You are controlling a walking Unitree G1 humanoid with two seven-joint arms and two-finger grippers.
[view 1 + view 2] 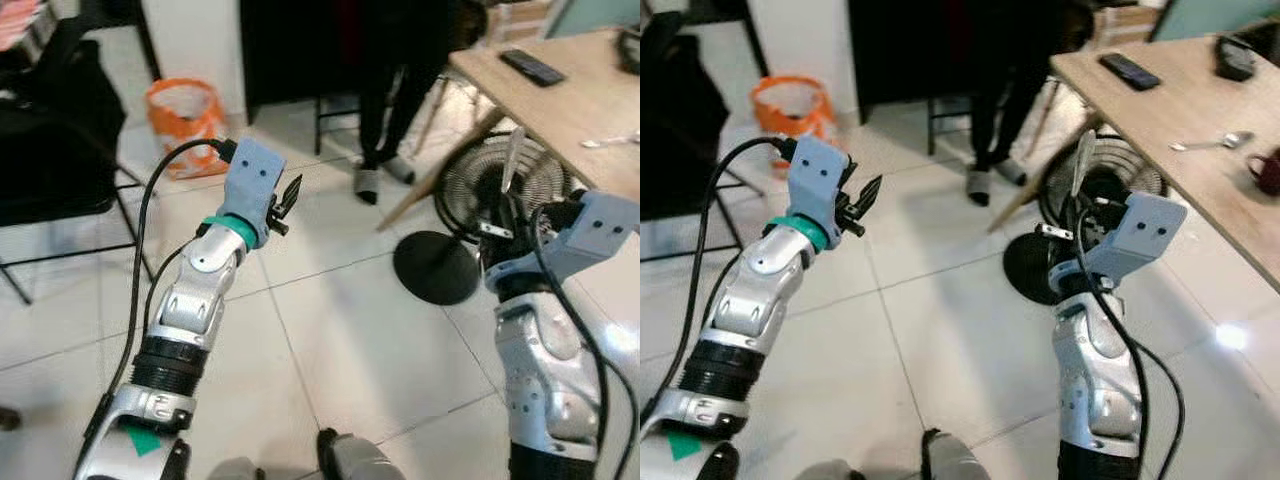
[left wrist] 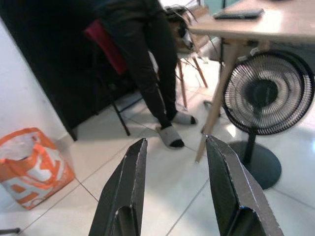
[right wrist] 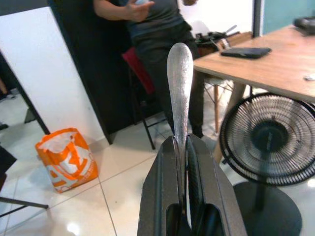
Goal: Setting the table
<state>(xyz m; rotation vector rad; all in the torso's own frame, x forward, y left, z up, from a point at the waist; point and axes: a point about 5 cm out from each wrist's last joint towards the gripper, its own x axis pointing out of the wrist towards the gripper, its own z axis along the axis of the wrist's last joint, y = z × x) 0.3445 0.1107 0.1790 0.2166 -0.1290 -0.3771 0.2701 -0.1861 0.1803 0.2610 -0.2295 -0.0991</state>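
Observation:
My right gripper [image 3: 180, 142] is shut on a silver piece of cutlery [image 3: 179, 83], whose rounded handle end sticks straight up; the other end is hidden between the fingers. It is held above the floor, left of the wooden table [image 1: 1180, 115]. A silver spoon [image 1: 1210, 143] and a dark red mug [image 1: 1268, 170] rest on that table. My left gripper [image 1: 288, 197] is raised over the tiled floor, open with nothing between its fingers [image 2: 123, 196].
A black floor fan [image 1: 490, 190] stands beside the table leg, just behind my right gripper. A person [image 1: 385, 100] stands by a chair beyond it. An orange bag [image 1: 187, 120] sits by the wall, a black chair [image 1: 50, 130] at far left. A phone [image 1: 1129, 71] lies on the table.

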